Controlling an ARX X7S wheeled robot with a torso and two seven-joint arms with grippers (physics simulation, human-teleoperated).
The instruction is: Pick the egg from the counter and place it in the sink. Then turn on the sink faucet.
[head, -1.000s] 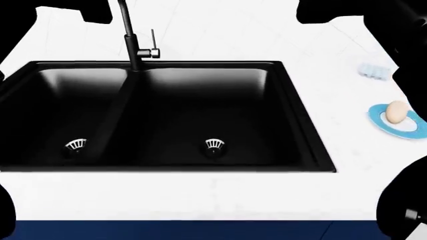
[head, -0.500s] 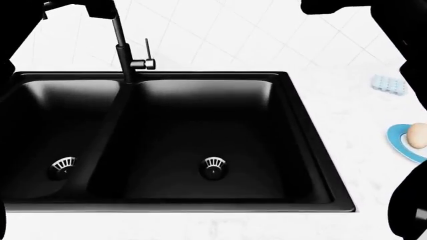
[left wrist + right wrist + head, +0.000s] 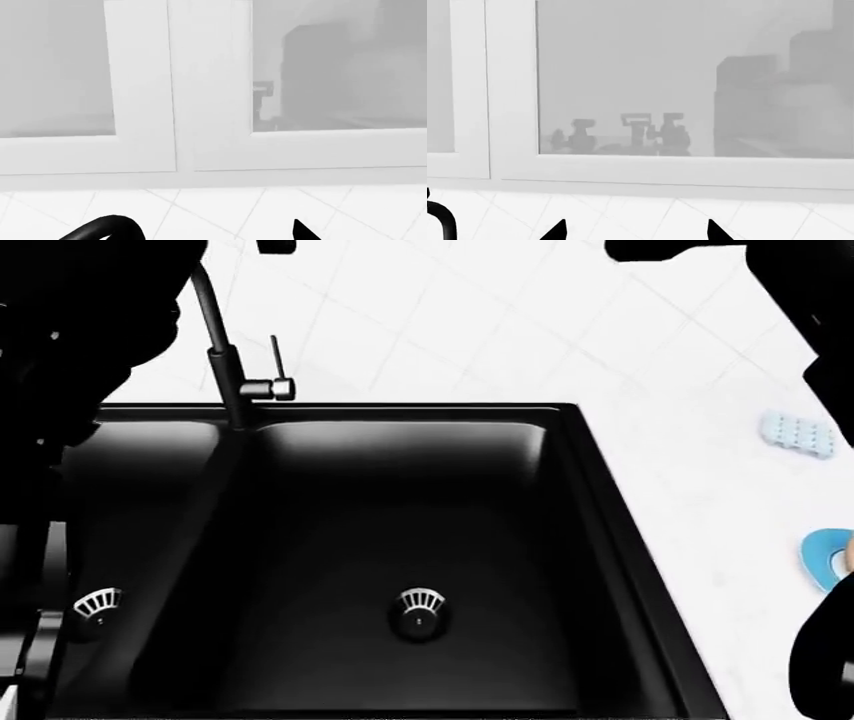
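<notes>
The black double-basin sink (image 3: pixel 607 540) fills the head view, with a metal strainer (image 3: pixel 419 610) in its right basin. The thin black sink faucet (image 3: pixel 220 340) rises at the sink's back rim, its small lever (image 3: pixel 276 362) beside it. Only a sliver of the beige egg (image 3: pixel 849 558) shows at the right edge, on a blue dish (image 3: pixel 825 558) on the white counter (image 3: pixel 721 470). My left gripper (image 3: pixel 213 236) and my right gripper (image 3: pixel 636 234) both face a tiled wall under a window, open and holding nothing. A black curved shape (image 3: pixel 107 230) covers one left fingertip.
A pale blue ridged item (image 3: pixel 797 433) lies on the counter behind the dish. My left arm (image 3: pixel 67 350) looms dark over the left basin, where a second strainer (image 3: pixel 96 603) sits. My right arm (image 3: pixel 807 300) crosses the top right corner. The window frame (image 3: pixel 170 100) stands above the wall tiles.
The head view has moved in toward the sink, which now looks larger. The egg and dish now appear at the right edge. My left arm has come further into view at the left.
</notes>
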